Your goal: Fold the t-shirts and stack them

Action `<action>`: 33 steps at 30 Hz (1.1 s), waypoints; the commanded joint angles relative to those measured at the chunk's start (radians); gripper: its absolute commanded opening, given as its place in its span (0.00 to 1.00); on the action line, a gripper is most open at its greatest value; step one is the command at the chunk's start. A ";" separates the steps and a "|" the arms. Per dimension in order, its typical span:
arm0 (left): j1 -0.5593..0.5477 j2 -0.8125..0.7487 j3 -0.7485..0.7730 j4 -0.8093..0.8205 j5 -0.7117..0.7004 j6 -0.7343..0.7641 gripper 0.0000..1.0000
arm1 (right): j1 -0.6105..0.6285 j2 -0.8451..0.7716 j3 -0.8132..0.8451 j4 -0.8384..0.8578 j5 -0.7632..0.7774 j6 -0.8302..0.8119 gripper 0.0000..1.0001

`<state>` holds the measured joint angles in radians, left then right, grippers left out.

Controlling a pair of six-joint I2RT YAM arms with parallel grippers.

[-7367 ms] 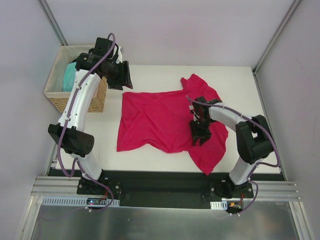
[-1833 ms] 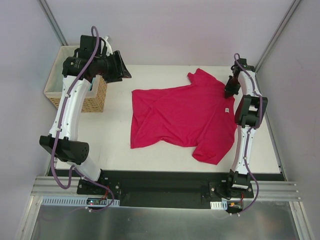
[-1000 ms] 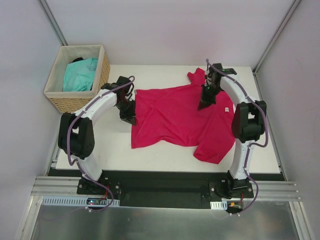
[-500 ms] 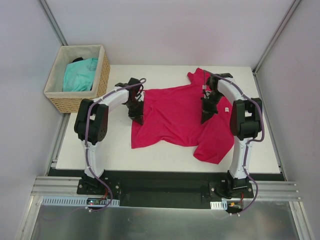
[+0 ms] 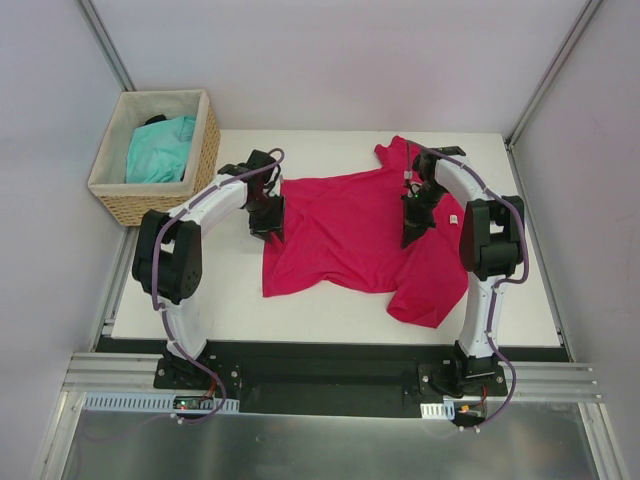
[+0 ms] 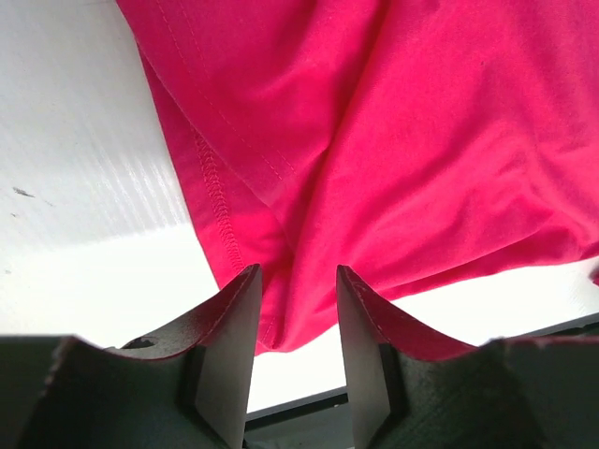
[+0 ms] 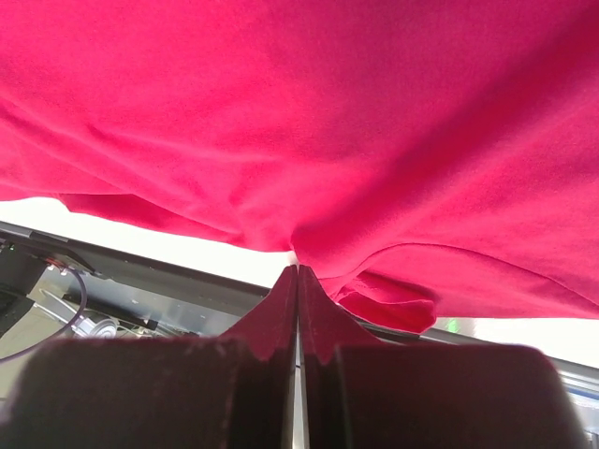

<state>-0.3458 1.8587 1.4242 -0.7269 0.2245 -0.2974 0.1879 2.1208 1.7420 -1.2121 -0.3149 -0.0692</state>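
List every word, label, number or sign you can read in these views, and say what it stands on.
No text can be read in any view.
Small white neck label on the crimson-pink t-shirt: too small to read.
Turquoise t-shirt in the woven wicker basket: no print shows on either.

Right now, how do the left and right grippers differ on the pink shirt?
Jaws: the left gripper stands open, with fabric lying loose in the gap. The right gripper is shut, and fabric puckers into its tips.
Place: the left gripper sits at the stitched left edge of the crimson-pink t-shirt, beside bare table. The right gripper is well inside the shirt's right side.
Shared: both point down at the same shirt.
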 commanded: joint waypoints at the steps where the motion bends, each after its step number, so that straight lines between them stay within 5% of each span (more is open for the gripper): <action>1: 0.004 0.000 0.013 -0.009 -0.027 0.009 0.36 | 0.008 -0.042 0.022 -0.043 -0.016 -0.012 0.01; 17: 0.005 0.057 0.064 0.032 -0.077 0.007 0.34 | 0.012 0.020 0.082 -0.029 0.051 -0.003 0.01; 28: 0.011 0.010 0.087 0.032 -0.086 -0.005 0.34 | 0.050 0.027 -0.076 0.275 0.089 -0.004 0.01; 33: 0.011 -0.007 0.111 0.012 -0.085 -0.006 0.34 | 0.068 0.077 -0.004 0.226 0.106 0.040 0.01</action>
<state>-0.3450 1.9240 1.4841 -0.6891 0.1513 -0.2966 0.2375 2.1746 1.6684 -0.9749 -0.2386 -0.0589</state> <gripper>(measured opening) 0.338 0.012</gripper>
